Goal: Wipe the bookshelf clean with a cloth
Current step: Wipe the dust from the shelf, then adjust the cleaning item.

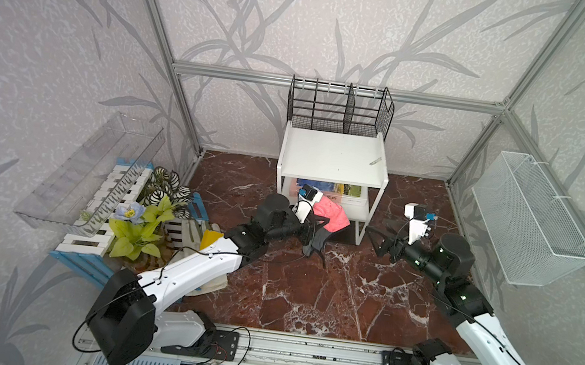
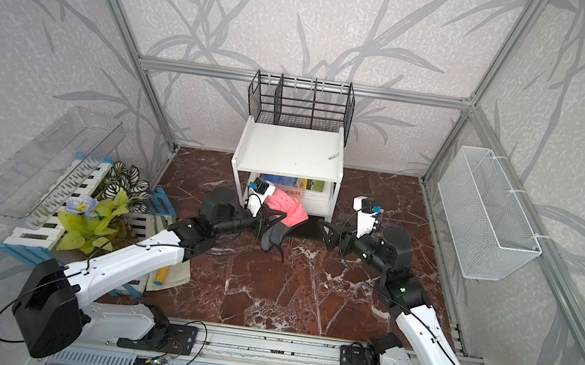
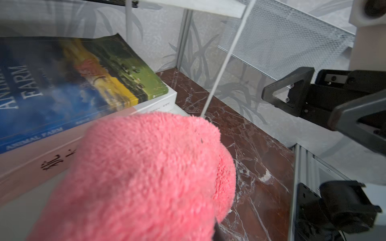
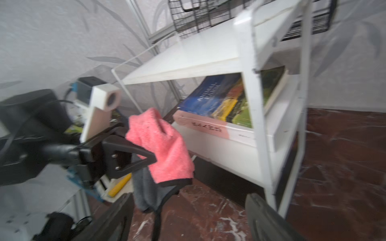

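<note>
Bookshelf (image 1: 332,156) stands on the red-brown marble worktop (image 1: 307,293), open front facing the arms. A small grey scrap (image 1: 375,160) lies on its top board near the right edge. A black wire rack (image 1: 339,109) hangs on the wall rail behind the bookshelf.

Books (image 1: 336,188) are stacked flat on the bookshelf's lower board; the top cover reads "Animal Farm" in the left wrist view.

Left tool (image 1: 318,225): at the bookshelf's front opening, toward its left post. Its jaws are together, clamped on the cloth (image 1: 332,215). The pink side is bunched up over the tool, just in front of the books at the lower board's front edge. I cannot tell whether it touches the books or the board. The grey reverse and black edge hang below the tool toward the worktop.

Right tool (image 1: 377,240): in front of the bookshelf's right front post and apart from it. Its jaws stand wide apart with nothing between them, clearly seen in the right wrist view (image 4: 188,217).
</note>
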### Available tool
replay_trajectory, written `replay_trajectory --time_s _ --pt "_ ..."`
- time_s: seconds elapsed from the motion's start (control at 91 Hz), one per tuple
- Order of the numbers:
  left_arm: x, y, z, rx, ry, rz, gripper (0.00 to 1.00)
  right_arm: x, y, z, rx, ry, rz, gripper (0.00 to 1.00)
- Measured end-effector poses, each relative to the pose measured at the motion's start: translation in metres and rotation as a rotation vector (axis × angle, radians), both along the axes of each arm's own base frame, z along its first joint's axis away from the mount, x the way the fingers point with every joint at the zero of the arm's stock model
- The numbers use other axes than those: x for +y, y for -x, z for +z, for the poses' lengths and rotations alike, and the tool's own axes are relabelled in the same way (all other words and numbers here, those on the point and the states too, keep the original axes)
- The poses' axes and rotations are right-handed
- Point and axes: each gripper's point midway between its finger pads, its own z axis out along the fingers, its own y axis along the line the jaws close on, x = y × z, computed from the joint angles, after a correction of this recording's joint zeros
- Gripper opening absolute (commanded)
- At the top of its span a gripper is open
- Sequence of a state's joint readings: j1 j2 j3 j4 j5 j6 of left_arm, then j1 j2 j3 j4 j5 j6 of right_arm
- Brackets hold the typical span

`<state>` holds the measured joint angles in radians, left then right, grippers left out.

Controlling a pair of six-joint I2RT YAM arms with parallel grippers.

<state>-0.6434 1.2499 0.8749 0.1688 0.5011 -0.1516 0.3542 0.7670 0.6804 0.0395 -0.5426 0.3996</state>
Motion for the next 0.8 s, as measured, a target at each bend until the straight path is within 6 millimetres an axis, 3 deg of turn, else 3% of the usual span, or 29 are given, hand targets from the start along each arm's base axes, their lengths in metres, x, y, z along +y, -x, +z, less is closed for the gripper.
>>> replay_trajectory --time_s 0.11,0.198,0.385,0.55,0.671,0.715,0.748,0.781,0.803 --pt "-0.012 0.034 0.011 -0.046 0.026 -0.204 0.02 0.017 0.026 0.004 0.051 -0.099 0.162 0.89" --pt "-0.016 0.057 0.021 -0.076 0.055 -0.337 0.02 0.029 0.035 0.003 0.096 -0.127 0.237 0.88" --pt "-0.019 0.079 0.028 -0.093 0.089 -0.467 0.02 0.057 0.042 -0.006 0.162 -0.126 0.348 0.83" --pt "-0.02 0.08 0.031 -0.106 0.104 -0.485 0.04 0.07 0.039 0.001 0.148 -0.156 0.389 0.51" --pt "-0.023 0.078 0.031 -0.104 0.115 -0.487 0.06 0.075 0.036 0.001 0.148 -0.155 0.393 0.44" --pt "-0.024 0.077 0.03 -0.1 0.116 -0.486 0.08 0.076 0.035 0.0 0.156 -0.156 0.393 0.32" --pt "-0.024 0.076 0.03 -0.096 0.117 -0.484 0.16 0.076 0.035 -0.001 0.159 -0.156 0.395 0.17" --pt "-0.025 0.075 0.028 -0.09 0.118 -0.482 0.3 0.077 0.034 -0.002 0.156 -0.156 0.399 0.02" --pt "-0.026 0.073 0.027 -0.091 0.117 -0.48 0.4 0.077 0.034 -0.001 0.15 -0.156 0.398 0.0"
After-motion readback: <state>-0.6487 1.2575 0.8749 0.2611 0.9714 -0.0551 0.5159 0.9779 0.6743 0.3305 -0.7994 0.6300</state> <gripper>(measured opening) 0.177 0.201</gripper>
